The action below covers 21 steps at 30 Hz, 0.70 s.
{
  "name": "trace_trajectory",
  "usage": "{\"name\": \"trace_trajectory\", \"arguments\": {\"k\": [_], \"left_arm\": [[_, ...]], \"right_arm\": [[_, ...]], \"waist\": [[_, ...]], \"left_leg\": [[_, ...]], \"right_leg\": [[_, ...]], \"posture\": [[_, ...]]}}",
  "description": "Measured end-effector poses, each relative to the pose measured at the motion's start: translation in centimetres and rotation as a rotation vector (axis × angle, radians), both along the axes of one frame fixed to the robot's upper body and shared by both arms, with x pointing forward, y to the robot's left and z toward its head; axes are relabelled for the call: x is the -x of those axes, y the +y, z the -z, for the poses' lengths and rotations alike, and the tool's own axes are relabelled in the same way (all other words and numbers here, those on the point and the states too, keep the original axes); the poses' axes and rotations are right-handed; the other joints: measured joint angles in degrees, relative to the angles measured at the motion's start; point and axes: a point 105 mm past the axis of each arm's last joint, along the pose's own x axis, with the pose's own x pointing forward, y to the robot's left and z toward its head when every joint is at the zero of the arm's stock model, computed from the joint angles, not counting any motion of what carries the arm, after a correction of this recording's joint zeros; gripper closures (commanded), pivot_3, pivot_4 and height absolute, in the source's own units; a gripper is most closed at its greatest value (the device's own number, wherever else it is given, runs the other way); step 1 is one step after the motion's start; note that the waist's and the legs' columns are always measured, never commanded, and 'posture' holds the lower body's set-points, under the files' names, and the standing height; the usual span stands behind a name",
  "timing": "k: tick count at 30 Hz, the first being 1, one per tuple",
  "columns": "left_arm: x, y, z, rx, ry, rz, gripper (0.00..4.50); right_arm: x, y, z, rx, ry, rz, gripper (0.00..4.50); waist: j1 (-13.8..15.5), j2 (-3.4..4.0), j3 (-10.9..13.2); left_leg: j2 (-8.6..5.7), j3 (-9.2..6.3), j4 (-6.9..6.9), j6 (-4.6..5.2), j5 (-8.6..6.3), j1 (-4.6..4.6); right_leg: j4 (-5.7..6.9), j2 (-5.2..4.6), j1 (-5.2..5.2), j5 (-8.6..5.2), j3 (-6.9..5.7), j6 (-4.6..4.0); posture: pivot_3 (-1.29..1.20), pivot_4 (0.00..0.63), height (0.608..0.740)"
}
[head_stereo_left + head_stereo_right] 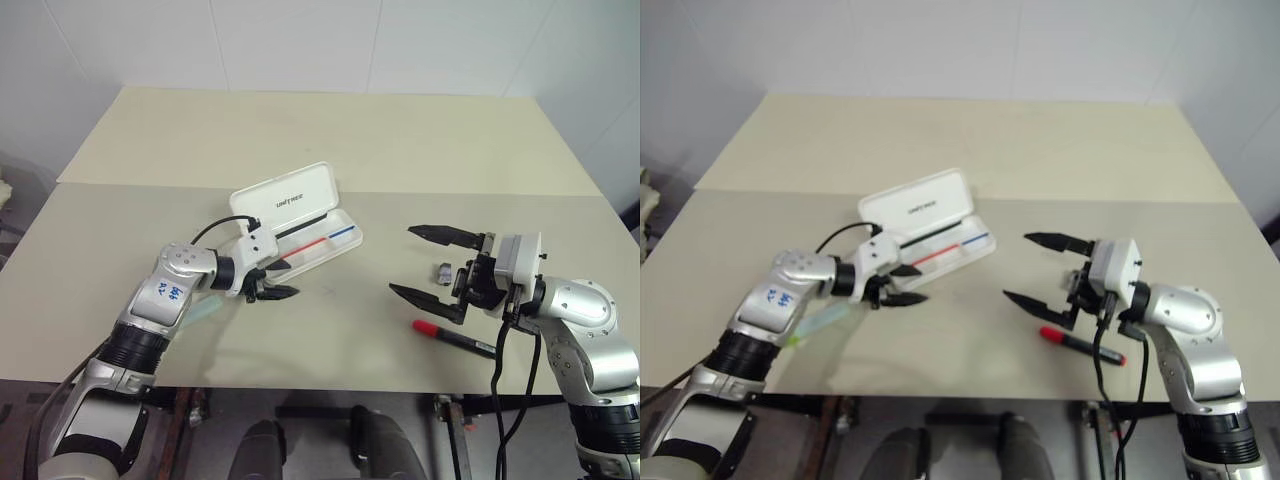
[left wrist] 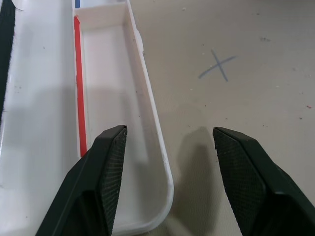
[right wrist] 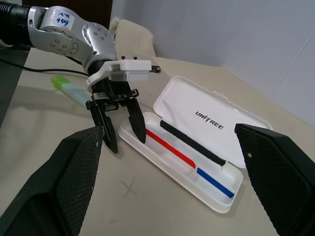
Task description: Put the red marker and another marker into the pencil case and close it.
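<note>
Trouble looks most likely at the pencil case (image 1: pixel 300 222), which lies open in the middle of the table (image 1: pixel 330 130), lid tipped back toward the far edge and tray empty apart from its red and blue stripes. The left gripper (image 3: pixel 120 123) hangs over the tray's near-left end with its jaws partly apart and nothing between them: one finger stands over the tray, the other outside its wall. If it descends like this, a fingertip could catch that wall and shove or tip the light case.

The green marker (image 3: pixel 69 87) lies on the table behind the left arm, toward the near-left corner, partly hidden under the arm. A sweep of that arm could roll it toward the edge.

The red marker (image 1: pixel 450 335) lies near the front edge on the right, just below the right gripper (image 1: pixel 428 262), whose jaws stand wide and empty. A slim round barrel lying flat may slip or roll from a poorly centred pinch.
</note>
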Motion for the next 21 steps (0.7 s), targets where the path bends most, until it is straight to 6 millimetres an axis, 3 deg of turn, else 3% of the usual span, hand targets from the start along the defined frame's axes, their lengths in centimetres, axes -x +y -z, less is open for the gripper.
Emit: {"name": "trace_trajectory", "arguments": {"k": [7,15,21], "left_arm": [[0.0,-0.1,-0.3,-0.035,0.016,0.021,4.48],[0.6,-0.5,-0.2,-0.046,0.007,0.064,4.48],[2.1,-1.3,-0.2,-0.041,0.012,0.16,4.48]], "right_arm": [[-0.1,-0.1,-0.3,0.003,-0.007,0.007,0.0],[-0.1,-0.2,-0.4,0.017,-0.008,0.011,0.0],[-0.1,-0.2,-0.4,0.021,-0.006,0.012,0.0]], "waist": [[0.0,0.0,0.0],[0.1,0.0,0.0],[0.4,0.0,0.0]], "left_leg": [[0.0,-0.01,-0.02,0.01,-0.03,0.0],[0.0,0.02,0.02,0.07,-0.2,0.0],[0.0,0.03,0.07,0.12,-0.41,-0.04]], "right_leg": [[0.01,0.0,0.0,-0.05,0.01,-0.01],[0.02,-0.01,0.0,-0.08,0.02,0.01],[0.05,-0.01,0.0,-0.14,0.02,0.21]], "posture": [[0.0,0.15,0.74],[0.0,0.15,0.74],[0.0,0.15,0.74]]}}
